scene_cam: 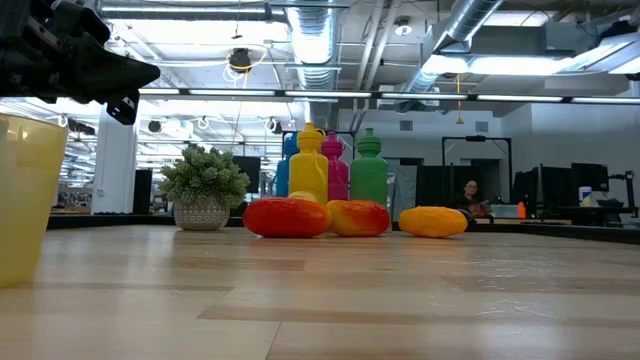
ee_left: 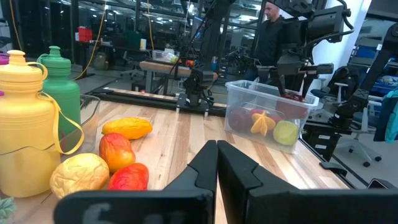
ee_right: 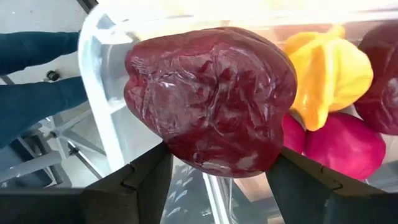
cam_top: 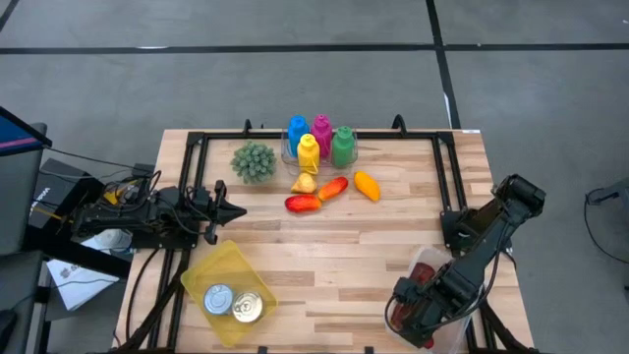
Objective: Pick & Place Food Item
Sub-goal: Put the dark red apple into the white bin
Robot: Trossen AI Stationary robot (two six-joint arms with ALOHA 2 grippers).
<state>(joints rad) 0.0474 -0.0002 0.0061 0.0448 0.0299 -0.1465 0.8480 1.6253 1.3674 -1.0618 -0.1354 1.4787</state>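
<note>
My right gripper [ee_right: 217, 177] hangs over the clear plastic bin [cam_top: 425, 258] at the table's near right corner, shut on a dark red pepper [ee_right: 211, 99]. The bin [ee_left: 267, 115] holds a yellow piece [ee_right: 329, 74], a magenta piece [ee_right: 342, 146] and another dark red piece [ee_right: 382, 81]. Mid-table, below the bottles, lie a red food item [cam_top: 303, 204], an orange-red one [cam_top: 332, 188], an orange one [cam_top: 367, 185] and a yellow one [cam_top: 305, 182]. My left gripper [cam_top: 236, 209] waits shut at the table's left side. My right gripper pinches the dark red pepper between its two fingers [ee_right: 143, 180], which sit on the pepper's two opposite sides [ee_right: 169, 142]. The fingers come from above, pointing steeply down. The pepper is lifted clear, over the bin's near wall and its contents.
Blue, pink, yellow and green bottles [cam_top: 319, 138] stand at the far middle, with a small green plant [cam_top: 254, 160] to their left. A yellow bin [cam_top: 228, 290] with two cans lies near the front left. A person shows in the room beyond the table.
</note>
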